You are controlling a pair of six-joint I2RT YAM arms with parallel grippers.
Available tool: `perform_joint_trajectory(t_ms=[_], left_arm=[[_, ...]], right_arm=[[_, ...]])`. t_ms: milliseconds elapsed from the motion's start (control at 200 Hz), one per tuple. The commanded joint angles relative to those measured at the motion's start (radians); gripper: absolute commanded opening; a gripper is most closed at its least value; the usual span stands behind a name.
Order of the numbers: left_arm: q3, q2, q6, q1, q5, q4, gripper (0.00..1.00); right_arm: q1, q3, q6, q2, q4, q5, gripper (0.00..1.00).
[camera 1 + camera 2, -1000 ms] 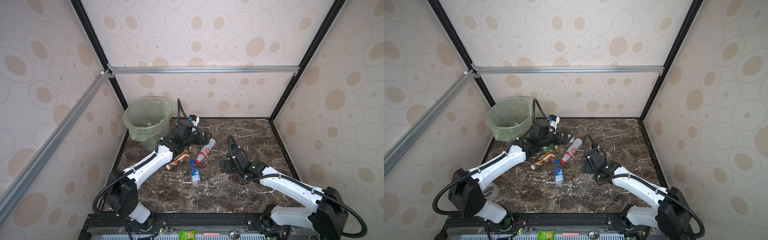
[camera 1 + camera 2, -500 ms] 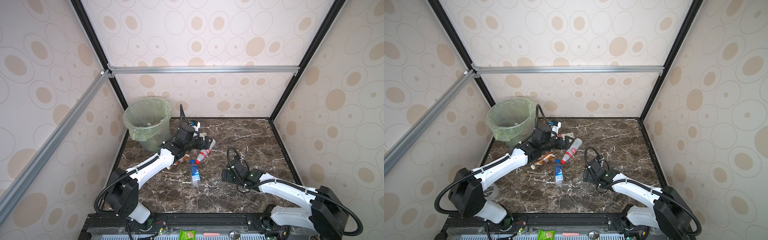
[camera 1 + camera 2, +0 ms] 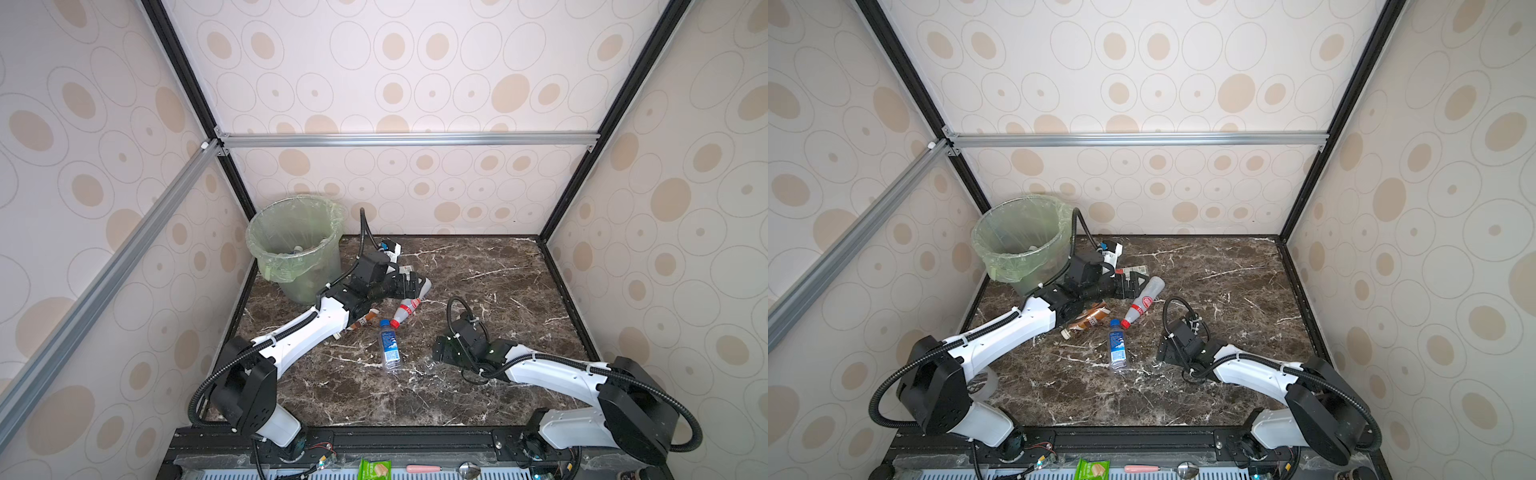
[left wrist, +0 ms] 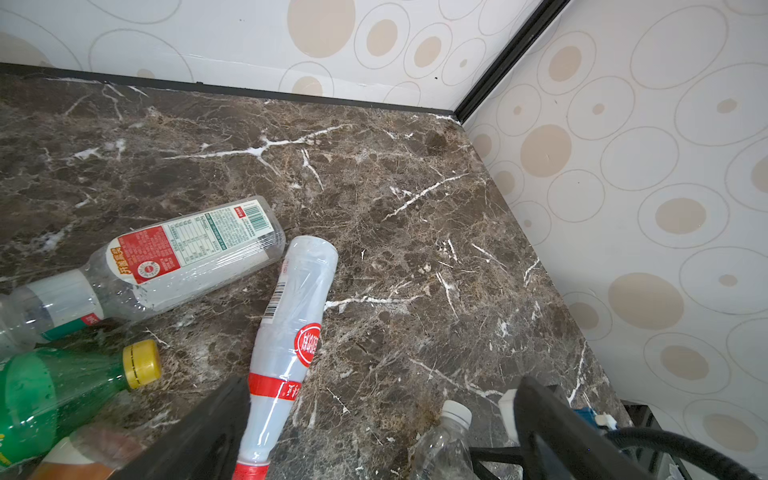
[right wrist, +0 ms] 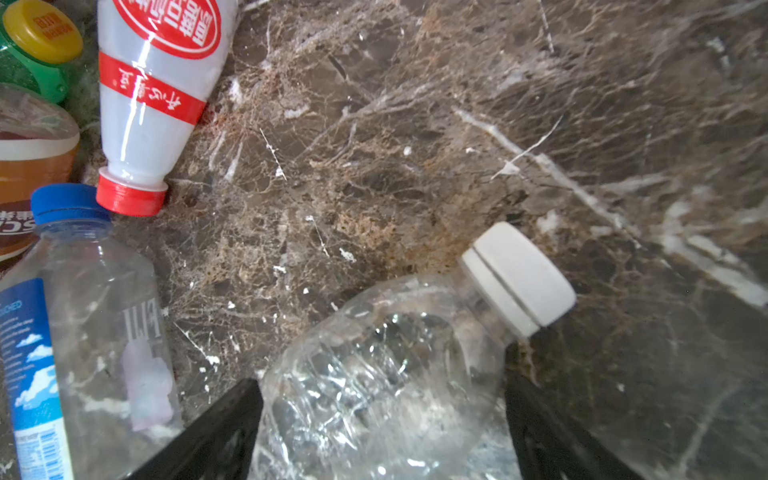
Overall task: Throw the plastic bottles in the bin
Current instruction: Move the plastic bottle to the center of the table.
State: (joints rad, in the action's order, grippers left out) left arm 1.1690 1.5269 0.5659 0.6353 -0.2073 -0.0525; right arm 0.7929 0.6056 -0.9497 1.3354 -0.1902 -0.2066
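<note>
Right wrist view: my right fingers [image 5: 208,440] stand apart astride the crushed clear bottle [image 5: 374,374]; my left fingers [image 4: 199,432] likewise apart.

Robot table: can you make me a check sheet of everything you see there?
Surface: brown marble table.
Job's things: bin in the far corner, something inside, unclear what; lying loose: blue-label bottle, red-white bottle, brown-label bottle, green bottle, big clear bottle, crushed bottle.
Clutter: snack packet and spoon by the front edge.
Grippers: left gripper open by the red-white bottle, holding nothing; right gripper straddles the crushed bottle, grip unclear.
Cables: black hoses arch high; no snag seen.
Surroundings: spotted walls, metal frame bar.
</note>
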Motion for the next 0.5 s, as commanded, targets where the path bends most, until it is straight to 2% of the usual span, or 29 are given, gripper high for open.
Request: perform_joint_trajectory(t_ms=[0,235,320,495], left_arm=[[-0.002,-0.008,0.006,0.008,0.016,0.012,0.99],[-0.002,-0.007,0.004,0.007,0.016,0.007,0.99],[0.000,-0.008,0.000,0.008,0.021,0.002,0.99],[0.001,-0.015,-0.006,0.008,0.031,-0.008,0.99]], right_arm=[[0.007,-0.003,-0.043,0.037,0.025,-0.025,0.91],[0.006,0.048,-0.020,0.120,0.040,-0.064,0.78],[0.001,0.078,0.010,0.147,0.041,-0.080,0.70],[-0.060,0.142,0.070,0.210,0.051,-0.065,0.57]])
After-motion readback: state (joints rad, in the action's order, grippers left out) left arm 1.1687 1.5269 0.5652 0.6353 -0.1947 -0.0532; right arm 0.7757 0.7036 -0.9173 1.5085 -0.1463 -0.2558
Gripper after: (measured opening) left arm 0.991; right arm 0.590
